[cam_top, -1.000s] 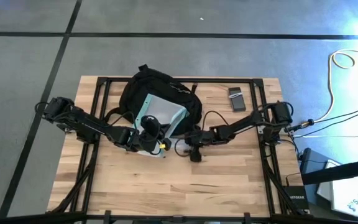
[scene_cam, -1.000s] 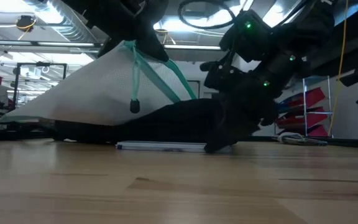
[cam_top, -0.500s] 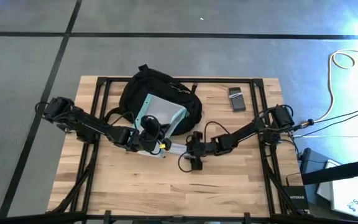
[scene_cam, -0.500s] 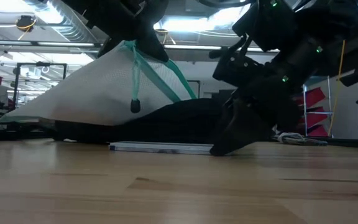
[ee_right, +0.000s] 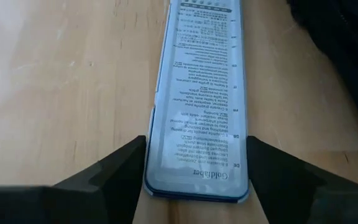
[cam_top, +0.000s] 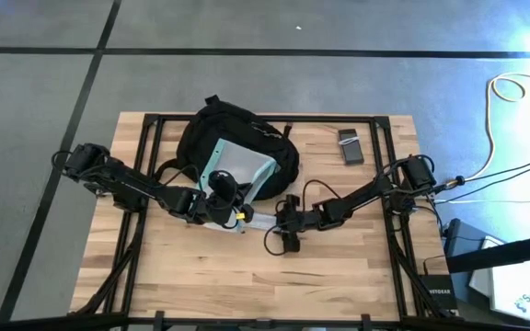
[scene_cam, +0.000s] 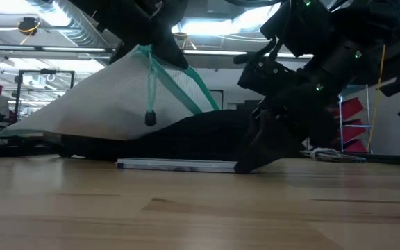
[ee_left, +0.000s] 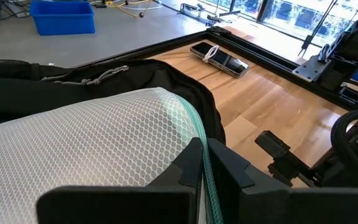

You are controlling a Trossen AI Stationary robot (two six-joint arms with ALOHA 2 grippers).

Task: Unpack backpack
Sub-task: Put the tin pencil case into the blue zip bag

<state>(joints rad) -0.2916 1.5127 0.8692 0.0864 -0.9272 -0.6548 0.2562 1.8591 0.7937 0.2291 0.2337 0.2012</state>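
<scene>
While backpack (cam_top: 233, 138) lies flat: one mesh pouch (cam_top: 237, 165), one printed case (ee_right: 197, 99).

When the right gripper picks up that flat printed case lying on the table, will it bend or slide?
The flat printed case keeps straight edges lying on the table, so it is probably stiff. Its glossy surface may slip between the right gripper's fingers, which flank its end. Being thin, it likely weighs little.

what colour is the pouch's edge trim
Teal, on the mesh pouch; clearest in the low view.
</scene>
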